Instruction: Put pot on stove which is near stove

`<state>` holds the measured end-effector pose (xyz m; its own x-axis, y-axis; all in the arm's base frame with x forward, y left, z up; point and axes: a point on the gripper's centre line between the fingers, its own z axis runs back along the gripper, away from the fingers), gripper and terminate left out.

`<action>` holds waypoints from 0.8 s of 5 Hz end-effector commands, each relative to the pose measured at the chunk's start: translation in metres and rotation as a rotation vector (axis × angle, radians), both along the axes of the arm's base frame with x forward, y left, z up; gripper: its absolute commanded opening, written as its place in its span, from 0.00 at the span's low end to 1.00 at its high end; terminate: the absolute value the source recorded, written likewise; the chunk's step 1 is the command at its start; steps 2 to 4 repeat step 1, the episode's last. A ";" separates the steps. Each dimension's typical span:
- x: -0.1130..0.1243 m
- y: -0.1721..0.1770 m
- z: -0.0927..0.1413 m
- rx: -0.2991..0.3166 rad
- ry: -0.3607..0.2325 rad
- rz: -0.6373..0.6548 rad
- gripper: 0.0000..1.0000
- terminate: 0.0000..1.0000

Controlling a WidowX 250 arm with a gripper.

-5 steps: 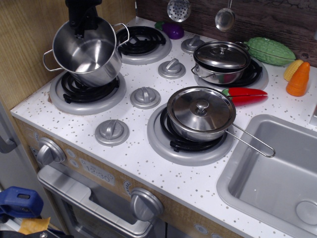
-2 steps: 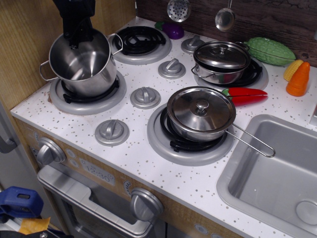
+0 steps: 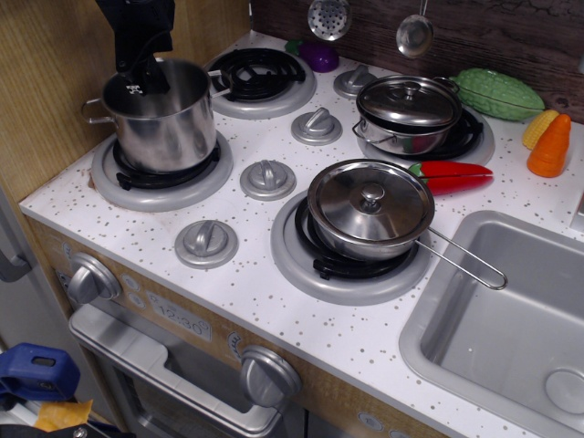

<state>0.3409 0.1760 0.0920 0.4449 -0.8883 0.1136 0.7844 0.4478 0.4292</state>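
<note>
The tall shiny steel pot point(image 3: 169, 128) stands upright on the front-left stove burner point(image 3: 119, 187), covering most of its black coil. One wire loop handle points left, the other to the back right. My black gripper point(image 3: 139, 78) comes down from the top left. Its fingers sit on the pot's back rim, one reaching inside, and are opening to release it.
Back-left burner point(image 3: 265, 78) is bare. A lidded long-handled pan point(image 3: 370, 205) sits on the front-right burner, a low lidded pot point(image 3: 408, 109) on the back-right one. Knob discs point(image 3: 267, 178) lie between. Toy vegetables point(image 3: 497, 91) are at the back right, a sink point(image 3: 511, 310) at the right.
The pot was held tilted above the front-left burner; it has come down and levelled, and now rests upright on that burner. The gripper moved down with it.
</note>
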 end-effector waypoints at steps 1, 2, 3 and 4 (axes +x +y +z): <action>0.003 0.007 0.017 0.024 -0.044 0.012 1.00 1.00; 0.003 0.007 0.017 0.024 -0.044 0.012 1.00 1.00; 0.003 0.007 0.017 0.024 -0.044 0.012 1.00 1.00; 0.003 0.007 0.017 0.024 -0.044 0.012 1.00 1.00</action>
